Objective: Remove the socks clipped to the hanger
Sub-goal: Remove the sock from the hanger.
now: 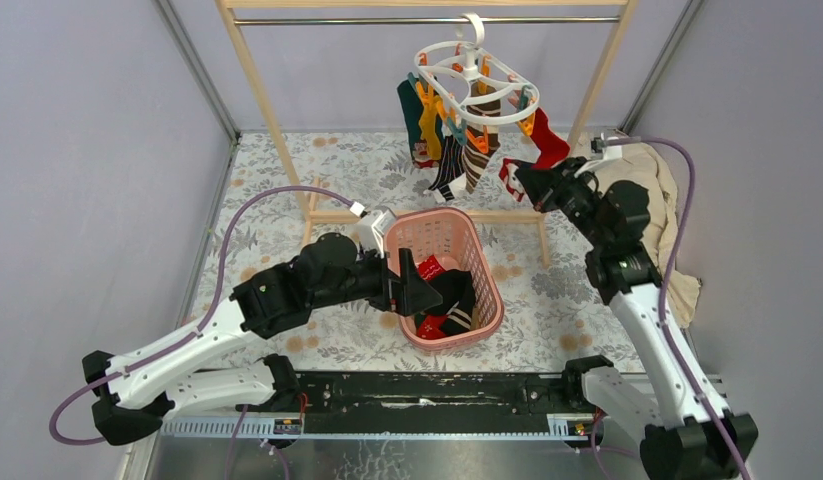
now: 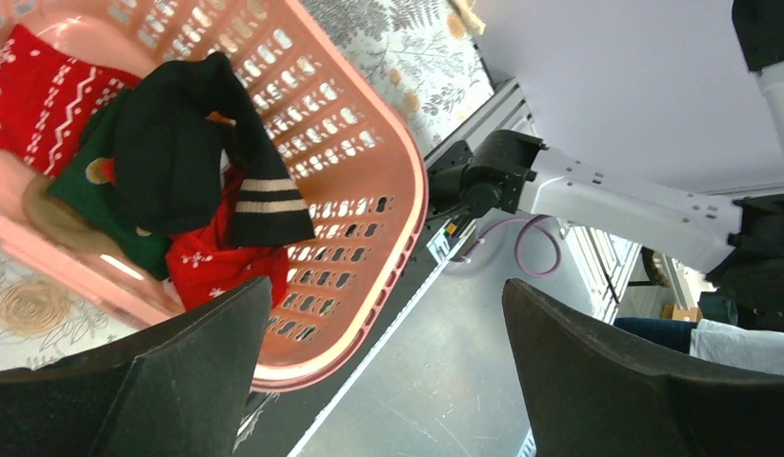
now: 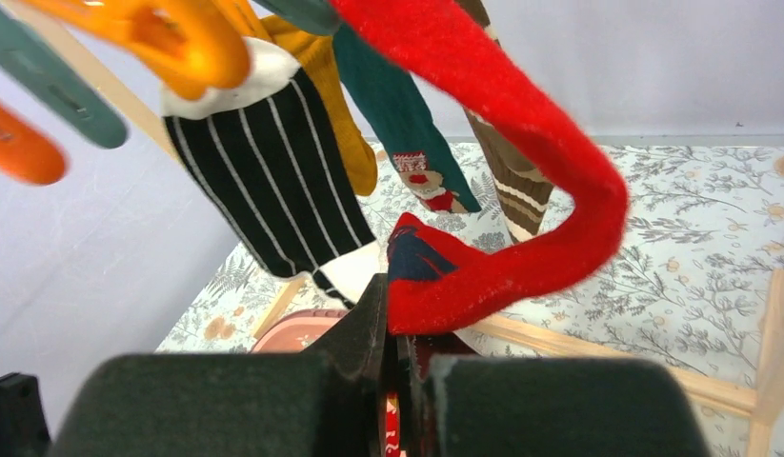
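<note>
Right end effector (image 3: 392, 307) pressed together, I see it pinching lower end of long red fabric sock (image 3: 521, 124). Top end hangs clipped on white plastic oval hanger (image 1: 467, 75). I judge sock light, soft, stretchy; a hold nearer to clip gives less stretch. Left end effector (image 2: 386, 290) spread over pink plastic basket (image 2: 407, 181).

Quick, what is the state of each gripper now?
Left gripper: open, holding nothing.
Right gripper: shut on the red sock.

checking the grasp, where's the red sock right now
In the top view the red sock hangs from the right side of the hanger, its lower end pinched in the right gripper, right of the striped socks.
</note>
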### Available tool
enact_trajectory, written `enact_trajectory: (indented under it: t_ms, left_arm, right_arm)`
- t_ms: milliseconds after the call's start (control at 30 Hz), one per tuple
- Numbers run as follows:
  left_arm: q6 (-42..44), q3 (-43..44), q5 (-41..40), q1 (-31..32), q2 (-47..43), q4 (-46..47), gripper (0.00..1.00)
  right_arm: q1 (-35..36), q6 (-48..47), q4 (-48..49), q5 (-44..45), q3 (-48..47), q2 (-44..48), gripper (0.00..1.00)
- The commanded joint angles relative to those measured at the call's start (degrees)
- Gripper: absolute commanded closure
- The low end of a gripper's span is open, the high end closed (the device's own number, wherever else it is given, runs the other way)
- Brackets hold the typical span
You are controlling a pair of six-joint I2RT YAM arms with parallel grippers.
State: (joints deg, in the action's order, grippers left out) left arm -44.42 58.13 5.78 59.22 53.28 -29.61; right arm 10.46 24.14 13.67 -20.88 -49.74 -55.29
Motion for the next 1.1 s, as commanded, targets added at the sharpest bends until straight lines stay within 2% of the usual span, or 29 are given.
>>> enact_trajectory:
  t_ms: [0, 167, 400, 600, 767, 1067]
  left_arm:
    - [-0.44, 0.16, 2.84, 0.38, 0.90, 8.15, 0.01]
    - [-0.42, 0.66, 4.87, 0.37, 3.81, 14.44, 0.01]
    - [-0.97, -1.45, 5.70, 0.37, 6.50, 22.59, 0.01]
    - [-2.19, -8.47, 3.76, 0.35, 3.37, 31.29, 0.01]
    - [-2.06, -13.41, 0.98, 0.37, 0.82, 37.43, 0.01]
    - [1.45, -13.49, -3.29, 0.21, 4.75, 46.23, 0.01]
  right_arm:
    - [0.31, -2.83, -11.19, 3.07, -3.44, 6.86, 0.99]
    - [0.31, -3.26, -20.22, 3.24, -4.18, 14.57, 0.99]
    - [0.23, 2.23, -24.24, -4.87, -2.44, 19.84, 0.99]
    - [0.26, 10.75, -19.71, -15.11, 0.41, 19.82, 1.00]
    - [0.26, 13.82, -17.48, -20.17, 0.43, 18.04, 1.00]
    - [0.53, 24.00, -6.55, -28.54, 0.93, 11.28, 1.00]
